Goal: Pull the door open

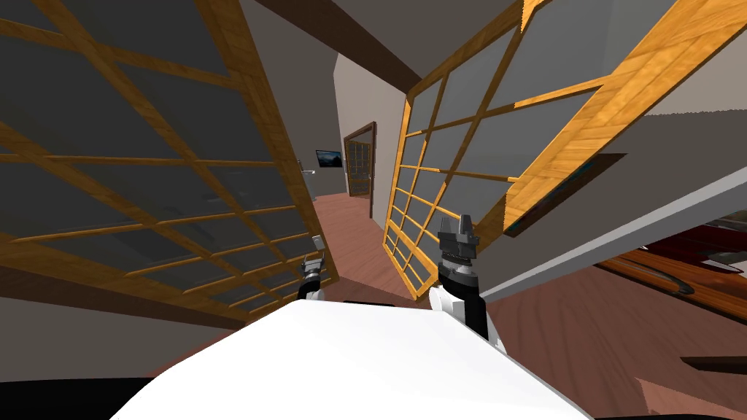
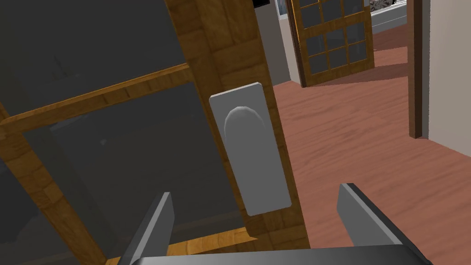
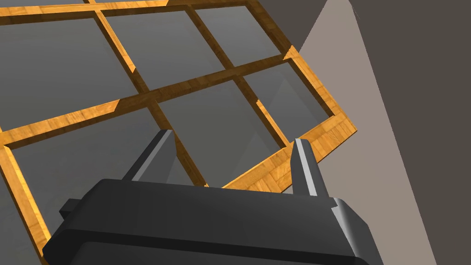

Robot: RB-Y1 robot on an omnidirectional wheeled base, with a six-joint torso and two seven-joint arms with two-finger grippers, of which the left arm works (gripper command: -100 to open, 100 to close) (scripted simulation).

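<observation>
A wood-framed door with dark glass panes stands at my left. On its edge stile sits a grey handle plate with a rounded handle seen end-on. My left gripper is open just short of the plate, which lies ahead between its fingers without touching them. The head view shows that left gripper low by the door's edge, under the handle plate. My right gripper is raised at the right, open and holding nothing, its fingers pointing at a second paned door.
A second wood-framed paned door stands at the right, close to my right arm. Between the two doors a reddish wooden floor runs to a farther paned door. A wall corner with dark trim edges that passage.
</observation>
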